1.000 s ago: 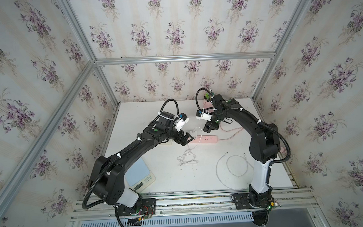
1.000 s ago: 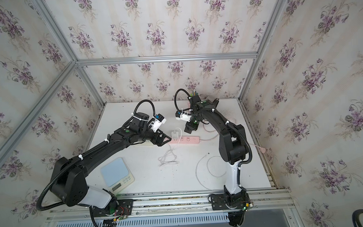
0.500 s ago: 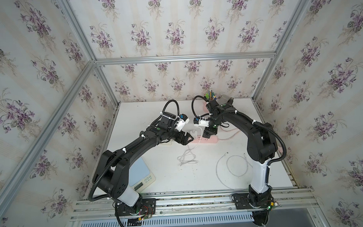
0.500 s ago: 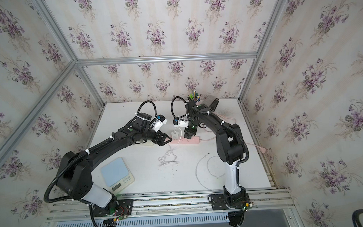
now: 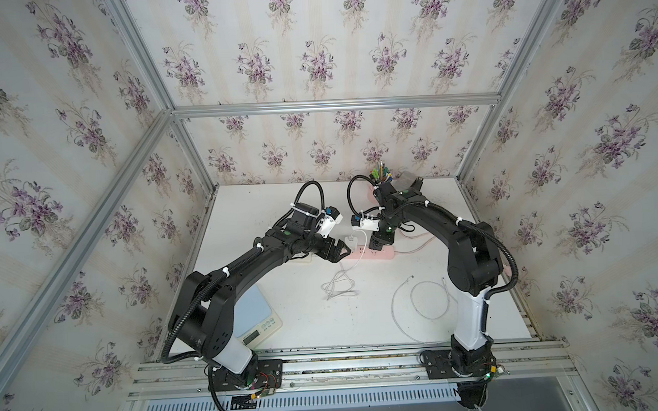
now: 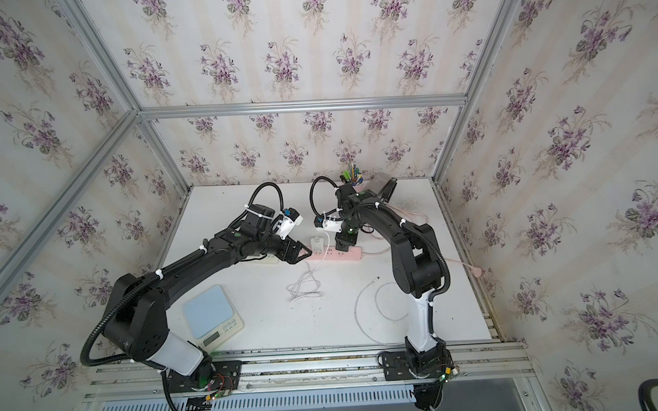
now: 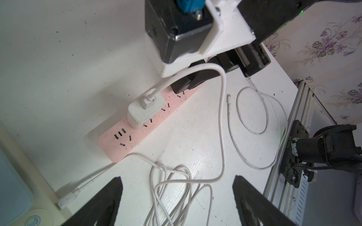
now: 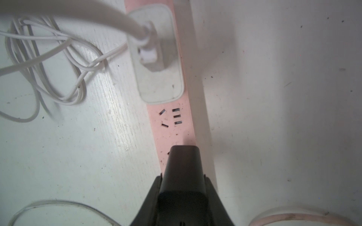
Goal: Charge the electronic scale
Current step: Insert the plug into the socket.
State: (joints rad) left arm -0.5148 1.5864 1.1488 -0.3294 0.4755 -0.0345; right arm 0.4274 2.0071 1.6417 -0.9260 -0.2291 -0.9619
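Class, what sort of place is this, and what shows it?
Probably a staged robot test booth, not a home: bare aluminium frame bars over purple-flowered wallpaper, and two black robot arms bolted to a metal rail at a white table.

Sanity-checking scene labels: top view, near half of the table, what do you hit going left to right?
pale-blue-topped cream electronic scale → tangled bundle of white charging cable → loose loop of thin white cable. The pink power strip farther back overlaps the bundle, so it's left out.
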